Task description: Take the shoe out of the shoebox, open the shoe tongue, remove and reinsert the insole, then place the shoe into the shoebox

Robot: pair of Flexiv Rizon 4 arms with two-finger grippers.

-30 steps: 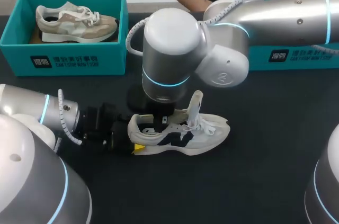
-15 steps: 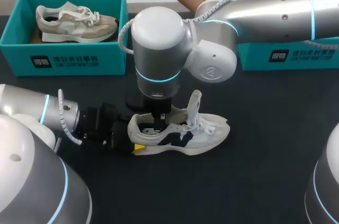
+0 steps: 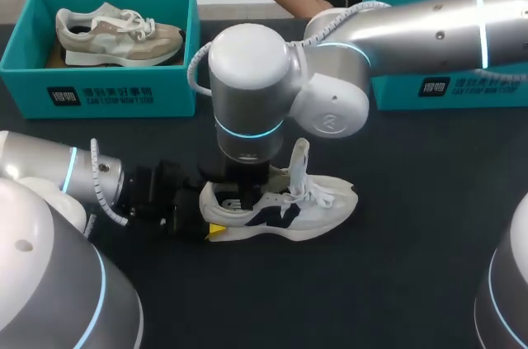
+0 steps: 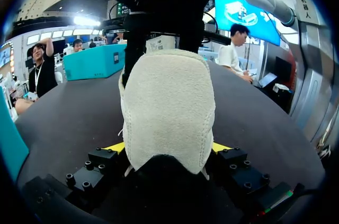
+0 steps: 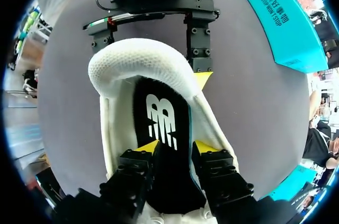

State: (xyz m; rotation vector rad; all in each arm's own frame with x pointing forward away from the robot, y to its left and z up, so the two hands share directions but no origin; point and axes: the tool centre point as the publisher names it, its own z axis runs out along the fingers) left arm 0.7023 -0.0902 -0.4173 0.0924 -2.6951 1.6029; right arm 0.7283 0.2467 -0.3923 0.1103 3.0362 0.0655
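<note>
Shoe [image 3: 280, 209]: white, upright on the dark table [image 3: 396, 283], tongue standing up.
Insole [image 5: 159, 123]: black, lying inside the shoe.
Left gripper [image 4: 167, 149]: fingers pinching the heel from both sides.
Right gripper [image 5: 176, 149]: down in the shoe's opening, fingers slightly apart over the insole.

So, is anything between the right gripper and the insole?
Nothing visible. The right gripper sits inside the shoe opening, right over the bare insole; the tongue stands up, clear of it.
</note>
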